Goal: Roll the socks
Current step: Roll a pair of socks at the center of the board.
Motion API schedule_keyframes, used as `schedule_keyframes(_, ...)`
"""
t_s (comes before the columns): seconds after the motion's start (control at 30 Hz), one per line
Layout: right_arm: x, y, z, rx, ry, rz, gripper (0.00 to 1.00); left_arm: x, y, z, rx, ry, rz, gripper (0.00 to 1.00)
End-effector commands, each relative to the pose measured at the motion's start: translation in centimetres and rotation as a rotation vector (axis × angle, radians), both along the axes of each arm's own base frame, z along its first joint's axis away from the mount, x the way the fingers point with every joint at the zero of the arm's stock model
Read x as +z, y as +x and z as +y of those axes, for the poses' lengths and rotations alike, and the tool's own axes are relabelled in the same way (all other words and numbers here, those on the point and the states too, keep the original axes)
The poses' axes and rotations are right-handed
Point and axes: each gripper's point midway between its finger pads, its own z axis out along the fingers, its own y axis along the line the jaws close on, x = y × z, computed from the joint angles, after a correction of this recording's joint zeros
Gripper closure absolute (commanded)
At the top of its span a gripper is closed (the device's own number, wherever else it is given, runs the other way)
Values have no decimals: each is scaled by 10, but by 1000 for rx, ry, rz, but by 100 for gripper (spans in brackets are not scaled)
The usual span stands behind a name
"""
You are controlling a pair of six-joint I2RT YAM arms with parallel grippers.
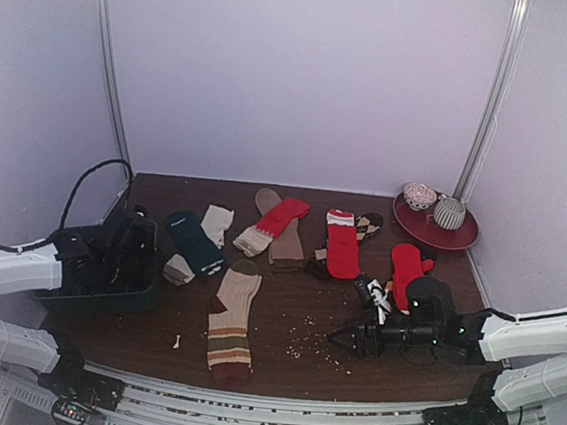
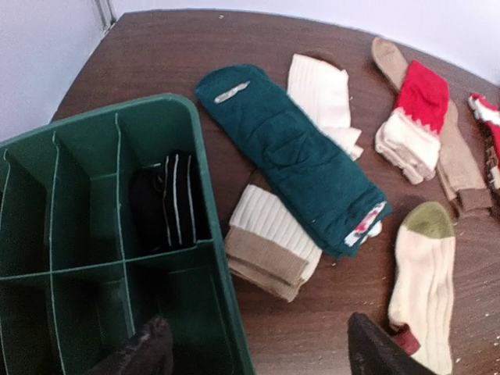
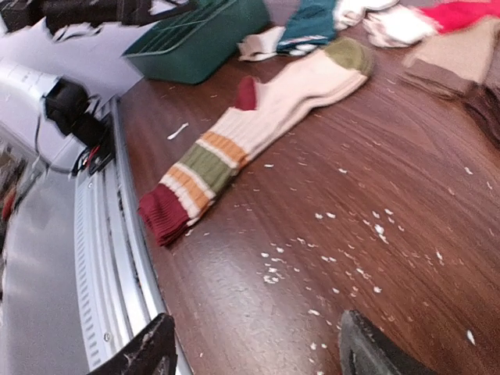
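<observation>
Left tool [image 2: 262, 353]: two dark fingers spread wide, nothing between them; one finger above the near corner of the tray, the other above bare counter.
Right tool [image 3: 254, 351]: fingers far apart, holding nothing; low above the counter, apart from every sock.
Dark green gridded plastic tray [image 2: 199, 156]: at the left side of the counter; one black-and-white striped sock [image 2: 176, 199] in a compartment along the wall that faces the teal sock.
Dark brown wooden counter [image 1: 287, 283]: white crumbs [image 3: 375, 230] scattered in front of the right tool.
Long cream sock with olive toe, orange and green bands and maroon cuff [image 3: 258, 117]: flat, unrolled, between the two tools.
Dark teal knitted sock [image 2: 301, 156]: flat near the tray, lying across a cream ribbed sock [image 2: 320, 90] and over the edge of a cream sock with tan cuff [image 2: 269, 242].
Red sock with cream zigzag cuff [image 2: 418, 98]: on top of a long tan sock [image 2: 461, 164], farther back.
Red sock with white band [image 1: 342, 246]: flat, right of centre, touching an argyle sock [image 1: 369, 224].
Plain red sock [image 1: 406, 265]: flat, just behind the right tool.
Round red plate [image 1: 462, 240]: far right corner, two rounded patterned bundles [image 1: 449, 212] on it.
</observation>
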Motion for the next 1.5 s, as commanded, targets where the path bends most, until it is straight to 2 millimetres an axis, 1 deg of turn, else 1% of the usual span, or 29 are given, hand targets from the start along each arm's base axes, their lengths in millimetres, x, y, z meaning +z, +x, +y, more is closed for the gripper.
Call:
schedule_keyframes(0.0,27,-27,33,214,49,-249,25,39,10,-20,-156,-28,-173,5)
schedule_keyframes(0.03,31,-32,39,252,48,-301,23,48,12,-23,-175,-40,-213,2)
schedule_keyframes(0.1,40,-41,53,323,66,-377,20,67,14,-26,-190,-70,-289,2)
schedule_keyframes(0.2,54,-57,74,439,131,-449,19,93,15,-29,-196,-133,-395,2)
schedule_keyframes(0.27,51,-63,90,496,124,-465,19,107,12,-40,-264,-172,-445,2)
schedule_keyframes(0.33,40,-68,107,557,83,-469,19,112,9,-48,-321,-171,-466,2)
schedule_keyframes(0.37,34,-70,114,585,63,-475,19,110,9,-50,-336,-168,-459,2)
schedule_keyframes(0.4,26,-72,120,613,44,-473,19,104,8,-53,-352,-159,-436,2)
schedule_keyframes(0.57,1,-81,149,727,8,-515,19,50,4,-73,-424,-134,-273,2)
schedule_keyframes(0.6,-11,-84,152,757,-24,-510,19,41,1,-75,-428,-118,-255,2)
schedule_keyframes(0.63,-13,-85,157,777,-39,-525,19,35,-2,-78,-432,-107,-250,2)
schedule_keyframes(0.67,-25,-87,161,801,-70,-520,19,30,-7,-81,-443,-109,-248,2)
schedule_keyframes(0.8,-41,-87,177,848,-108,-533,20,25,-22,-88,-484,-147,-255,2)
schedule_keyframes(0.9,-50,-81,185,846,-121,-554,21,18,-30,-86,-494,-166,-248,2)
schedule_keyframes(0.97,-54,-78,190,847,-128,-560,22,14,-33,-83,-490,-166,-238,2)
schedule_keyframes(1.07,-71,-78,191,871,-175,-532,26,8,-33,-78,-477,-141,-222,2)
schedule_keyframes(1.1,-74,-76,191,863,-186,-531,28,6,-33,-77,-475,-133,-217,2)
schedule_keyframes(1.2,-75,-66,193,812,-211,-544,30,3,-34,-77,-480,-123,-209,2)
schedule_keyframes(1.27,-77,-58,192,782,-249,-553,34,3,-35,-77,-486,-124,-207,2)
schedule_keyframes(1.37,-87,-48,185,740,-318,-562,40,3,-37,-80,-503,-133,-208,3)
schedule_keyframes(1.4,-91,-45,182,721,-337,-556,44,4,-37,-81,-511,-136,-210,3)
schedule_keyframes(1.47,-96,-41,179,692,-356,-531,55,4,-39,-84,-535,-137,-216,3)
